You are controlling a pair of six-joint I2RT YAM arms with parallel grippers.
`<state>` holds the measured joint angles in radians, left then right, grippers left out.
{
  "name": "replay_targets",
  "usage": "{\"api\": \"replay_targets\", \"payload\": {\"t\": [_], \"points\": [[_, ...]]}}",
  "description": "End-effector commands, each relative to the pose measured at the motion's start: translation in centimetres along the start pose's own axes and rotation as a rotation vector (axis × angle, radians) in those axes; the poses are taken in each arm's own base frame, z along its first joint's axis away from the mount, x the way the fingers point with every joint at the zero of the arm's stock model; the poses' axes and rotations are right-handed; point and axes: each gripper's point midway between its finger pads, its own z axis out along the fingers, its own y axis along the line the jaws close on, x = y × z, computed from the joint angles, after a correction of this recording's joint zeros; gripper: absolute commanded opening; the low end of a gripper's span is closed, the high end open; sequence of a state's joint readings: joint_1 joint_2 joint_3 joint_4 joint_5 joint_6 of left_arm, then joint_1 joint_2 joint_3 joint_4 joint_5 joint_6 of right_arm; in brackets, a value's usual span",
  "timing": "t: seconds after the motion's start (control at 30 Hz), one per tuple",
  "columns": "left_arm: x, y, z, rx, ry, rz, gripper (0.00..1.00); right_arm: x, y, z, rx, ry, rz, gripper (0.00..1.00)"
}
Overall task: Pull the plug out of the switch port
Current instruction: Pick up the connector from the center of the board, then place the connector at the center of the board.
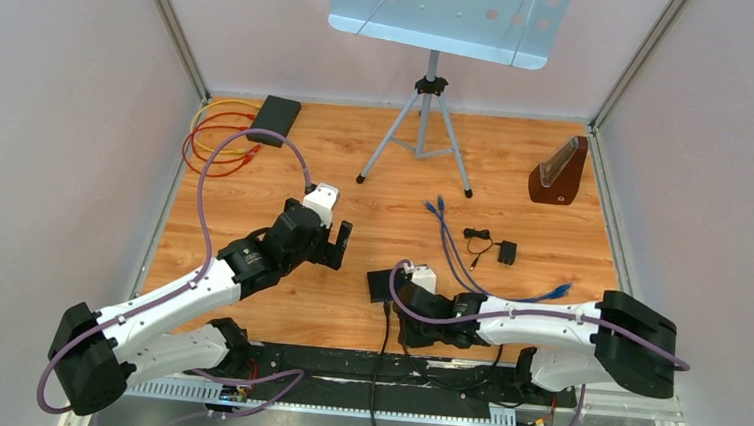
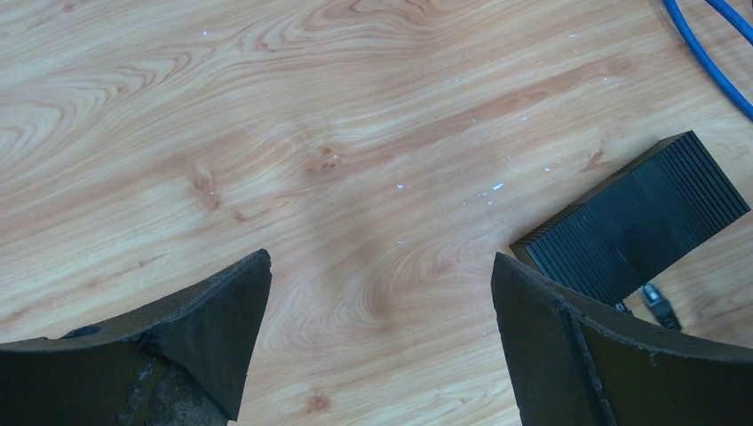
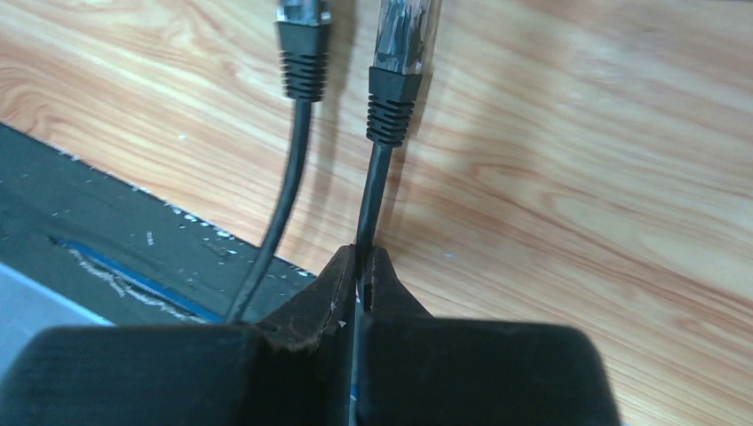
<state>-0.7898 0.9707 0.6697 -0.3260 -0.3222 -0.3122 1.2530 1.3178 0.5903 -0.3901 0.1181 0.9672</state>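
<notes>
The switch (image 1: 380,284) is a small black ribbed box (image 2: 635,217) on the wooden floor. Two black cables run from its near side. In the right wrist view both plugs show: the left plug (image 3: 302,53) and the right plug (image 3: 395,98) with a clear tip that runs out of the top of the frame, so the port is hidden. My right gripper (image 3: 362,255) is shut on the right plug's cable just below its boot. My left gripper (image 2: 380,262) hangs open over bare wood left of the switch, holding nothing.
A second black box (image 1: 275,119) with red and yellow cables (image 1: 213,141) lies at the back left. A tripod stand (image 1: 422,126), a wooden metronome (image 1: 559,173), blue cables (image 1: 452,233) and a black adapter (image 1: 506,251) are further back. A black strip (image 3: 107,240) borders the near edge.
</notes>
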Motion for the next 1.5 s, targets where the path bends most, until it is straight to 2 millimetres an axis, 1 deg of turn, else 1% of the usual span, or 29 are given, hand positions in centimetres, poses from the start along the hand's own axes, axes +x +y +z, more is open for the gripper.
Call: {"api": "replay_targets", "payload": {"t": [0.0,0.03,0.1,0.17,0.27,0.37,0.43,0.5,0.63,0.67,0.77,0.8,0.83,0.87,0.9,0.93,0.97,1.0,1.03,1.07,1.13,1.3,1.4,1.47], "points": [[-0.7,0.4,-0.1,-0.025,-0.027,-0.033,1.0,-1.8,-2.5,-2.4,0.107,-0.097,-0.029,0.0],[-0.8,0.4,-0.1,-0.024,-0.031,-0.034,1.0,-2.9,-1.9,-3.5,0.077,-0.142,-0.025,0.0],[-1.0,0.4,-0.1,-0.027,-0.032,-0.034,1.0,-5.7,0.0,-7.1,-0.026,-0.259,-0.008,0.0],[-1.0,0.4,0.0,-0.028,-0.033,-0.036,1.0,-8.3,1.0,-10.7,-0.116,-0.383,0.009,0.0],[-1.0,0.2,0.2,-0.027,-0.032,-0.044,1.0,-12.2,1.5,-16.9,-0.228,-0.571,0.022,0.0],[-1.1,0.0,0.4,-0.022,-0.033,-0.053,1.0,-15.1,1.0,-22.6,-0.272,-0.717,0.015,0.0],[-1.2,-0.2,0.6,-0.016,-0.032,-0.056,1.0,-16.7,-0.3,-25.3,-0.217,-0.789,0.018,0.0],[-1.3,-0.4,0.7,-0.011,-0.028,-0.057,1.0,-18.1,-2.2,-27.0,-0.1,-0.838,0.017,0.0],[-1.5,-0.8,0.9,0.003,-0.021,-0.055,1.0,-20.5,-6.9,-29.1,0.232,-0.838,0.019,0.0],[-1.5,-0.8,0.9,0.008,-0.017,-0.051,1.0,-21.1,-7.8,-29.8,0.291,-0.835,0.028,0.0],[-1.5,-0.9,0.9,0.013,-0.011,-0.042,1.0,-22.5,-10.0,-31.3,0.367,-0.833,0.061,0.0],[-1.4,-1.0,0.9,0.015,-0.008,-0.04,1.0,-22.8,-10.7,-31.3,0.378,-0.825,0.08,0.0],[-1.4,-1.0,0.9,0.015,-0.01,-0.041,1.0,-23.0,-11.3,-30.8,0.376,-0.807,0.092,0.0],[-1.4,-1.0,0.9,0.019,-0.01,-0.041,1.0,-23.2,-11.6,-29.7,0.354,-0.774,0.102,0.0],[-1.3,-1.2,1.0,0.027,-0.008,-0.04,1.0,-23.1,-12.4,-27.9,0.343,-0.726,0.123,0.0],[-1.3,-1.3,1.0,0.035,-0.01,-0.039,1.0,-23.1,-12.3,-26.3,0.29,-0.686,0.13,0.0],[-1.3,-1.6,1.1,0.049,-0.008,-0.036,1.0,-23.2,-12.7,-24.7,0.261,-0.663,0.142,0.0],[-1.3,-1.7,1.2,0.055,-0.005,-0.034,1.0,-23.8,-13.0,-23.5,0.229,-0.662,0.154,0.0],[-1.2,-1.8,1.2,0.06,-0.001,-0.032,1.0,-23.8,-13.3,-22.1,0.199,-0.642,0.172,0.0],[-1.2,-1.9,1.3,0.061,0.003,-0.03,1.0,-24.7,-13.4,-21.3,0.156,-0.666,0.196,0.0],[-1.0,-1.9,1.4,0.063,0.009,-0.026,1.0,-25.4,-13.0,-19.0,0.066,-0.64,0.231,0.0],[-0.8,-2.2,1.6,0.078,0.02,-0.02,1.0,-27.5,-12.3,-12.9,-0.054,-0.497,0.325,0.0],[-0.5,-2.4,1.6,0.086,0.033,-0.012,1.0,-29.0,-11.7,-10.5,-0.111,-0.451,0.356,0.0],[-0.4,-2.4,1.6,0.088,0.038,-0.008,1.0,-29.6,-11.8,-9.3,-0.118,-0.425,0.398,0.0]]}}
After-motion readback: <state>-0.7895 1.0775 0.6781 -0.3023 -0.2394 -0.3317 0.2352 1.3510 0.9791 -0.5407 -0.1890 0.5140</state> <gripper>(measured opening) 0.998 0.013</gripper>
